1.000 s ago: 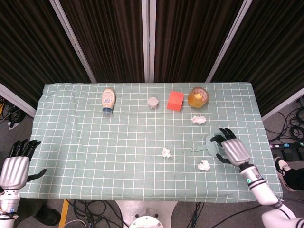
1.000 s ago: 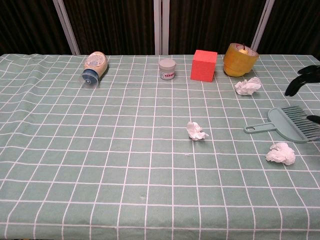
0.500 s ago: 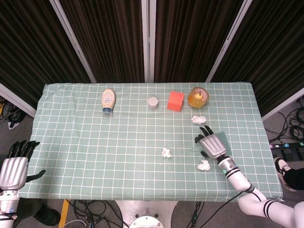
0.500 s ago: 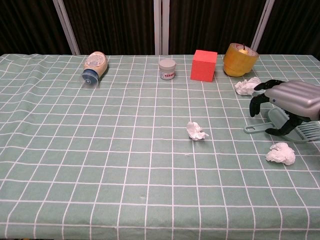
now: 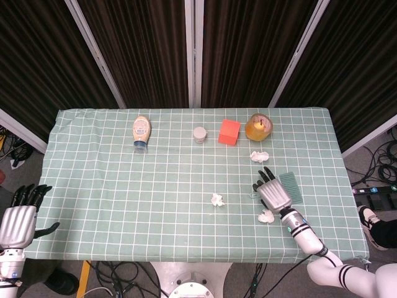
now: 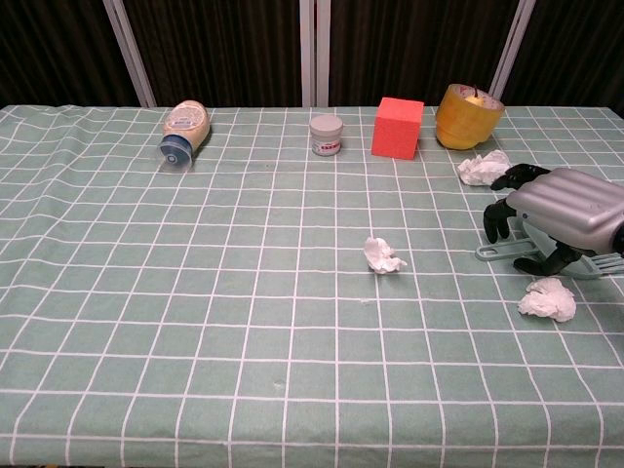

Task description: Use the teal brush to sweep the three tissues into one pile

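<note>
Fingers of the right hand (image 6: 552,216) arch apart over the teal brush (image 5: 286,188), poised to grip its handle, not yet closed, brush flat on the worktop (image 6: 195,292) between two tissues.

The right hand (image 5: 273,193) is being held palm-down low over the counter, its dark fingers (image 6: 499,219) spread and curled downward, nothing yet gripped. The left hand (image 5: 18,220) is being kept off the counter's left edge, fingers extended and apart.
</note>
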Robot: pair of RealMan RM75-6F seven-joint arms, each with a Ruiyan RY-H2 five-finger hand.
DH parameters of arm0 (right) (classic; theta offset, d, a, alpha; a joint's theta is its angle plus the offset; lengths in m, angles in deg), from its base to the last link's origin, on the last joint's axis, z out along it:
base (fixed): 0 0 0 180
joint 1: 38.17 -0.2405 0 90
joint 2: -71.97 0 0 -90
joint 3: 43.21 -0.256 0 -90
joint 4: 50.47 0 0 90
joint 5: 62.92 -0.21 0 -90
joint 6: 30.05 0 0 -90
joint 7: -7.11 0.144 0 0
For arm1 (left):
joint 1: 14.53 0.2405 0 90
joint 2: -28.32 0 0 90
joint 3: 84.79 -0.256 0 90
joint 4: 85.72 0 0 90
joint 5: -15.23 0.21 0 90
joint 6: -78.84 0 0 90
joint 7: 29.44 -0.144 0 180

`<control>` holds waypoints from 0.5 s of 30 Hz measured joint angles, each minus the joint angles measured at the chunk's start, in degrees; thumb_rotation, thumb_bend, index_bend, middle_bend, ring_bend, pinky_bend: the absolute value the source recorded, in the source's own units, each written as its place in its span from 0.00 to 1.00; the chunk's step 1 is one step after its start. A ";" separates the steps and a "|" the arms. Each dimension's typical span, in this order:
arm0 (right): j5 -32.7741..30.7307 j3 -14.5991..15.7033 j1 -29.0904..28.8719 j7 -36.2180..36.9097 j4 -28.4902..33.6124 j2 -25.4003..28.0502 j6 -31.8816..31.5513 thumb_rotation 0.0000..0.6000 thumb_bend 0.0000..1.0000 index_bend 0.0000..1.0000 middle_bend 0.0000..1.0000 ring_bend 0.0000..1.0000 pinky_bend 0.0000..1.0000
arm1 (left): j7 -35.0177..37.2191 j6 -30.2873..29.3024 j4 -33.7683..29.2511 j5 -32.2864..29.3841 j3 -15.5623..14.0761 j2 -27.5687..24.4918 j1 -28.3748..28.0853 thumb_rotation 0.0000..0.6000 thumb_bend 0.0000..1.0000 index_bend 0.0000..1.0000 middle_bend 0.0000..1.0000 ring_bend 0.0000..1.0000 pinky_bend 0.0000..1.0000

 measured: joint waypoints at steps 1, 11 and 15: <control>-0.04 0.08 0.00 -0.14 -0.28 -0.17 -0.01 1.00 0.25 0.43 0.42 0.11 0.01 | 0.07 0.00 0.06 -0.02 -0.01 0.03 0.03 1.00 0.02 0.16 0.14 0.07 0.07; 0.10 0.58 -0.18 -0.75 -2.24 -1.27 -0.86 1.00 0.31 0.56 0.49 0.17 0.02 | 0.35 0.01 0.29 -0.19 0.03 0.11 0.13 1.00 0.02 0.16 0.14 0.07 0.07; 0.45 0.36 0.02 0.33 -2.54 -0.78 -2.57 1.00 0.33 0.63 0.54 0.22 0.05 | 0.12 -0.03 0.07 -0.19 0.05 0.01 0.14 1.00 0.02 0.16 0.14 0.07 0.07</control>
